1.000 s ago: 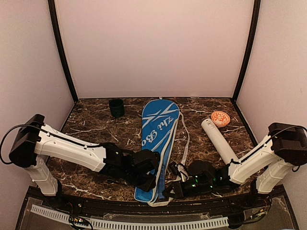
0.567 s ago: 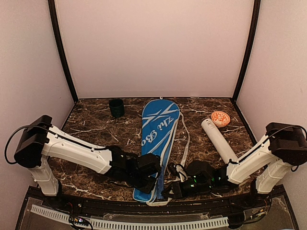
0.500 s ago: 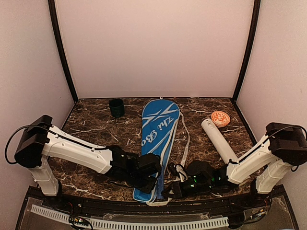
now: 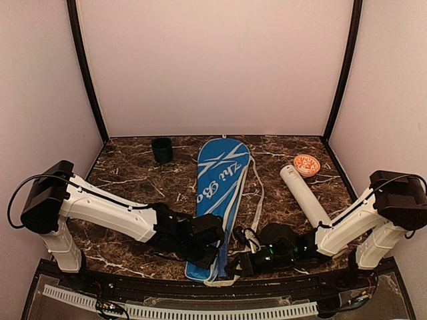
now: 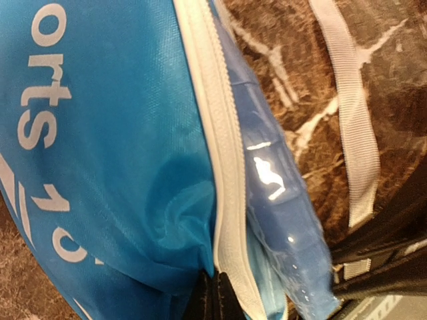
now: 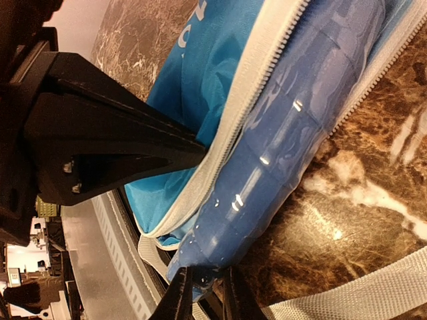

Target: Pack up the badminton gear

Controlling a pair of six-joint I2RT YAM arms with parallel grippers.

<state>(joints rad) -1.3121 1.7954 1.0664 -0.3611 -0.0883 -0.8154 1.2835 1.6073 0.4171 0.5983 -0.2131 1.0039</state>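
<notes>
Two pincers at work at the open near end of the bag, low centre of the overhead view. Clenched fully with the left gripper (image 5: pixel 212 304) on the white zip edge of the blue racket bag (image 5: pixel 113 133), likely to pin the mouth in place and stop it sliding. At the part-open fingers of the right gripper (image 6: pixel 203 293): the butt end of a blue racket handle (image 6: pixel 293 133), glossy in its plastic wrap, poking from the unzipped slit. A position suited, by the look of it, to pushing the handle the rest of the way in. Lying right of the handle on the marble table (image 4: pixel 133 173), a white strap (image 5: pixel 343 113). Readable on the blue cloth in the left wrist view: "orts" and a slanted "1". From overhead, white script, seemingly "Zhi Bo", not certain. Farther out, right of centre: a long white tube (image 4: pixel 303 193) lying flat, with an orange lid (image 4: pixel 307 164) just beside its far end. Upper left: a small dark cup (image 4: pixel 161 150). No shuttlecocks to be seen.
</notes>
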